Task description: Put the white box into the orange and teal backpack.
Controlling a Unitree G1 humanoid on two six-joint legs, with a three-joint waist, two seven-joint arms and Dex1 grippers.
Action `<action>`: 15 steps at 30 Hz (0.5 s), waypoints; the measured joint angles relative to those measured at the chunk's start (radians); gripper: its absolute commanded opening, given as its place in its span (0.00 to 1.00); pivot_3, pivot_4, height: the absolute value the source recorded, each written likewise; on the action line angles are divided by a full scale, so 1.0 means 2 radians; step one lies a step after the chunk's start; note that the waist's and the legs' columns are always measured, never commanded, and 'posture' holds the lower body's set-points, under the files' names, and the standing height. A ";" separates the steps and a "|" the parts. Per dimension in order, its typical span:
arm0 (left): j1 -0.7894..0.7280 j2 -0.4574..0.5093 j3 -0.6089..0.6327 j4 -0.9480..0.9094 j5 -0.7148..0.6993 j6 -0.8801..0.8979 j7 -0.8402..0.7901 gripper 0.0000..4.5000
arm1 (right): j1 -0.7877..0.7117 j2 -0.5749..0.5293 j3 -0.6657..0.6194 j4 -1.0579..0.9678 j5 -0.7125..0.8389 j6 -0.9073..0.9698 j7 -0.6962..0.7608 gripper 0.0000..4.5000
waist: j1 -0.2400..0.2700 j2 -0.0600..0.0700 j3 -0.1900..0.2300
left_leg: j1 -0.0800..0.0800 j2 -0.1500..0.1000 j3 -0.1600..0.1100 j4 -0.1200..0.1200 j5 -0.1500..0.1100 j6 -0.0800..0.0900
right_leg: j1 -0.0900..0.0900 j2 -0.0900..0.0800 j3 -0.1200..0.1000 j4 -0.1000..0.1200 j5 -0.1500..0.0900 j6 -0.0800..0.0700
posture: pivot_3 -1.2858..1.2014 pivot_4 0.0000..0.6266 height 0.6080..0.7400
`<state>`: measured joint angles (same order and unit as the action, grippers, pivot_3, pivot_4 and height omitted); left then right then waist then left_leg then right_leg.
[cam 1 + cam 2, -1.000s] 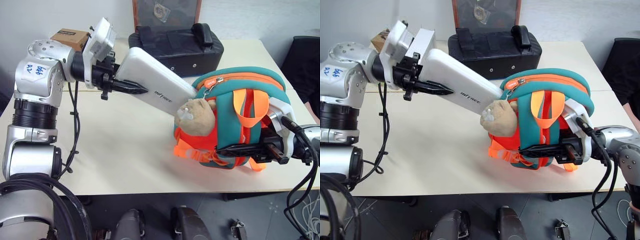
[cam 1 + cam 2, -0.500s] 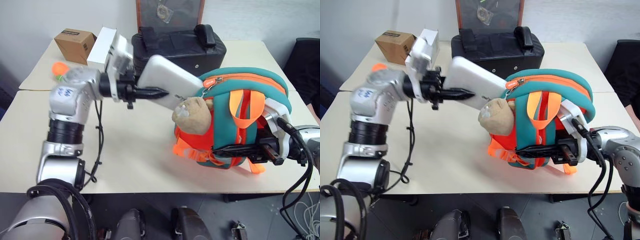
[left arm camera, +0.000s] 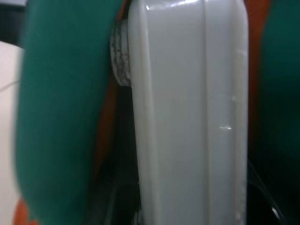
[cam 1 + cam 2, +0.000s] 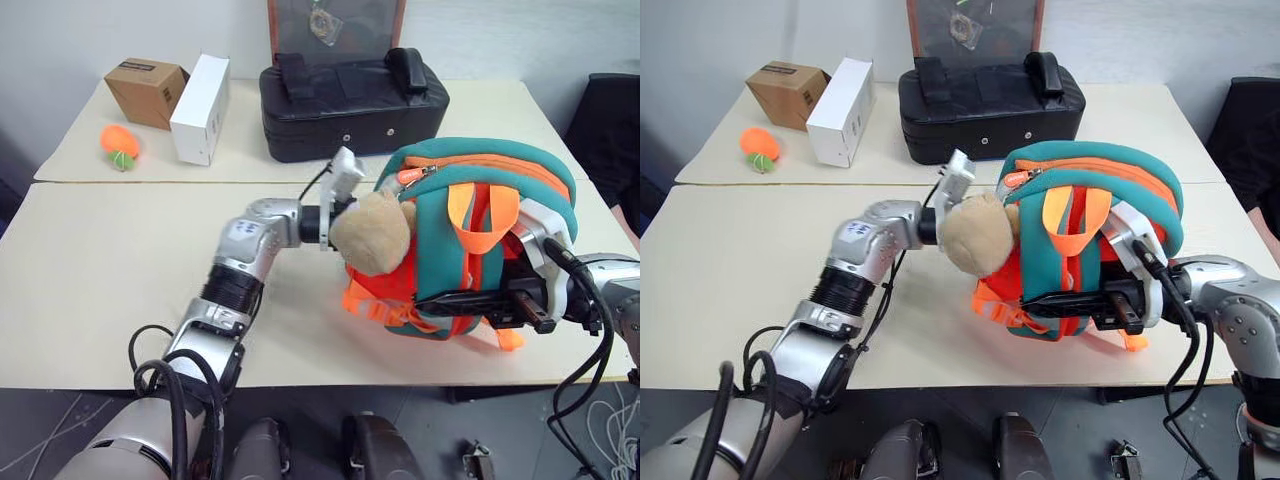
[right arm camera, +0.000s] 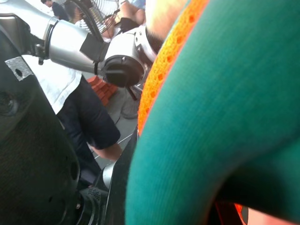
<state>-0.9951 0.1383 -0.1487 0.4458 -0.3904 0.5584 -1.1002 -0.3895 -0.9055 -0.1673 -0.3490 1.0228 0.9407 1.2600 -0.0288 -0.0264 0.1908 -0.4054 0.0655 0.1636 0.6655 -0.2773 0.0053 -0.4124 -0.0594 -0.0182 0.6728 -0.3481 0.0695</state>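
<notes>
Pushed my left arm in: white box (image 3: 187, 117) sits inside orange and teal backpack (image 4: 470, 180). Stiff, slick; right end effector (image 4: 480, 300) clenched on backpack at 3 o'clock, left's still holding the white box.

obstacle: plush toy (image 4: 372, 232) fronting backpack (image 4: 480, 170) | free: table (image 4: 90, 270) left

Robotics lab or office — pale worktables (image 4: 90, 260) pushed together, black equipment case (image 4: 350, 100), cardboard boxes (image 4: 145, 90).
</notes>
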 measured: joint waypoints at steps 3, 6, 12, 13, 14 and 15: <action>0.001 0.009 -0.009 -0.004 0.005 -0.004 -0.006 0.72 | 0.000 0.007 0.000 -0.001 0.002 0.000 -0.016 0.00 | -0.001 0.000 0.000 | 0.000 0.000 0.000 0.000 0.000 -0.001 | 0.000 0.001 0.000 0.000 0.000 0.000 | 0.52 0.24 1.00; 0.017 0.051 -0.008 -0.044 0.002 0.002 -0.016 0.91 | 0.003 0.012 0.000 -0.002 0.001 -0.001 -0.031 0.00 | -0.002 0.000 0.000 | 0.001 0.001 0.000 -0.001 0.001 -0.001 | 0.000 0.001 0.000 0.001 0.000 0.000 | 0.52 0.24 1.00; 0.075 0.190 0.049 -0.184 -0.058 0.082 -0.053 0.97 | 0.006 0.025 0.002 0.002 -0.010 -0.011 -0.051 0.00 | -0.004 0.000 0.000 | 0.001 0.001 -0.001 -0.001 0.001 -0.001 | 0.000 0.001 0.000 0.001 0.000 -0.001 | 0.52 0.24 1.00; 0.078 0.206 0.061 -0.201 -0.070 0.095 -0.058 0.97 | 0.006 0.026 0.002 0.004 -0.013 -0.013 -0.053 0.00 | -0.002 0.000 0.000 | 0.001 0.001 -0.001 0.000 0.001 -0.001 | 0.000 0.001 0.000 0.001 0.000 -0.001 | 0.52 0.24 1.00; 0.079 0.225 0.074 -0.222 -0.087 0.111 -0.063 0.97 | 0.003 0.030 0.003 0.006 -0.016 -0.015 -0.055 0.00 | -0.001 0.000 0.000 | 0.001 0.001 -0.001 0.000 0.001 -0.001 | 0.000 0.000 0.000 0.001 0.000 -0.001 | 0.52 0.24 1.00; 0.082 0.242 0.084 -0.240 -0.105 0.128 -0.068 0.97 | -0.001 0.033 0.005 0.009 -0.019 -0.018 -0.058 0.00 | 0.000 0.000 0.000 | 0.001 0.000 -0.001 0.000 0.001 -0.001 | 0.000 0.000 0.000 0.001 0.000 -0.001 | 0.52 0.24 1.00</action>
<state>-0.8310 0.6216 0.0189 -0.0335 -0.6009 0.8145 -1.2362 -0.3923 -0.8394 -0.1578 -0.3316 0.9839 0.9039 1.1430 -0.0291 -0.0260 0.1906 -0.4043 0.0664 0.1608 0.6649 -0.2762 0.0030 -0.4119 -0.0591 -0.0183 0.6747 -0.3487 0.0683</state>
